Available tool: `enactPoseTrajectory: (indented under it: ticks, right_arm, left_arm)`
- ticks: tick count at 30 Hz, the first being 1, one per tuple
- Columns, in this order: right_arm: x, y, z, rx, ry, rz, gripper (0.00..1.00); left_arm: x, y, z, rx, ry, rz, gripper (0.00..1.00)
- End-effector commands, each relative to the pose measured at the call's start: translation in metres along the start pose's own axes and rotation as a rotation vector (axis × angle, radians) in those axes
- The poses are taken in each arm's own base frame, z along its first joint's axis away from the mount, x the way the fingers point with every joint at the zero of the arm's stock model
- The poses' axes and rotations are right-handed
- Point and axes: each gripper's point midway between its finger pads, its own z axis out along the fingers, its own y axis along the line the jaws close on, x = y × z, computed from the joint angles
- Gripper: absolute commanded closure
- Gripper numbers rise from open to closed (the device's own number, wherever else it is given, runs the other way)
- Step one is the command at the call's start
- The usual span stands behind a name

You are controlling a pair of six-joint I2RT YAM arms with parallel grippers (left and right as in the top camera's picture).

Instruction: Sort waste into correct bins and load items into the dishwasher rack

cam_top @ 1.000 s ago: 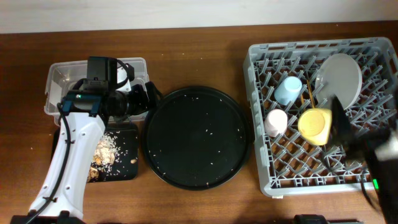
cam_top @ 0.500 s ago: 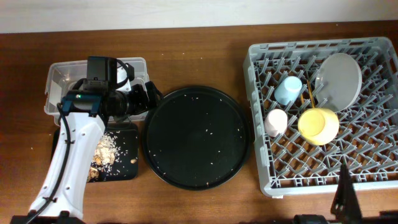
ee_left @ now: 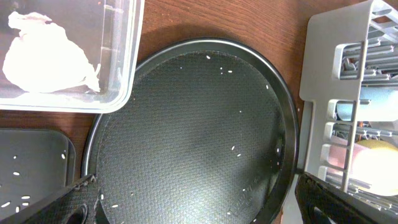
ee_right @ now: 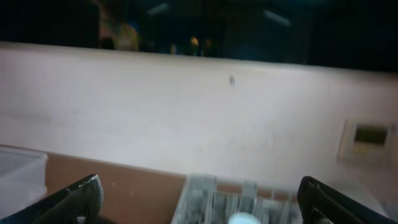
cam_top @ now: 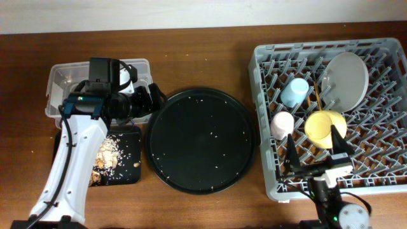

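The grey dishwasher rack (cam_top: 266,95) on the right holds a light blue cup (cam_top: 294,92), a pink-white cup (cam_top: 282,124), a yellow bowl (cam_top: 324,129), a white plate (cam_top: 346,79) and brown chopsticks (cam_top: 316,95). My right gripper (cam_top: 315,156) is open and empty above the rack's front rows, facing the back wall. On the left, a crumpled tissue (ee_left: 43,59) lies in the clear bin (cam_top: 63,73). Food scraps (cam_top: 108,152) lie in the flat black bin (cam_top: 130,166). My left gripper (ee_left: 196,214) hangs open and empty over the left rim of the round tray.
A large round black tray (cam_top: 202,140) dotted with rice crumbs sits between the bins and the rack. The left arm (cam_top: 76,159) reaches over the flat black bin. Bare wooden table (cam_top: 203,51) runs behind the tray.
The right arm has swung from the rack's right side down past the table's front edge and now points up over the rack's front rows. The left arm has stayed put.
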Motion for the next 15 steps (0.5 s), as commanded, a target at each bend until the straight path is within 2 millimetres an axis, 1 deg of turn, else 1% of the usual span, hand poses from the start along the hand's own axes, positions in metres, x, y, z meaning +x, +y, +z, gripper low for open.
enactPoseTrajectory:
  ticks: [1, 3, 7, 15]
  right_arm:
    - [0.047, -0.011, 0.0, 0.077, 0.085, 0.079, 0.02]
    - [0.071, -0.01, -0.002, 0.081, 0.154, 0.098, 0.02]
    - [0.107, -0.009, -0.011, 0.088, 0.305, 0.109, 0.02]
    - [0.106, -0.009, -0.01, 0.088, 0.301, 0.109, 0.01]
  left_arm:
    - [-0.001, 0.0, -0.001, -0.002, -0.004, 0.013, 0.0]
    - [-0.001, 0.0, -0.001, -0.002, -0.004, 0.013, 0.01]
    - [-0.001, 0.0, -0.001, -0.002, -0.004, 0.013, 0.01]
    - [-0.001, 0.0, -0.001, -0.002, -0.004, 0.013, 0.01]
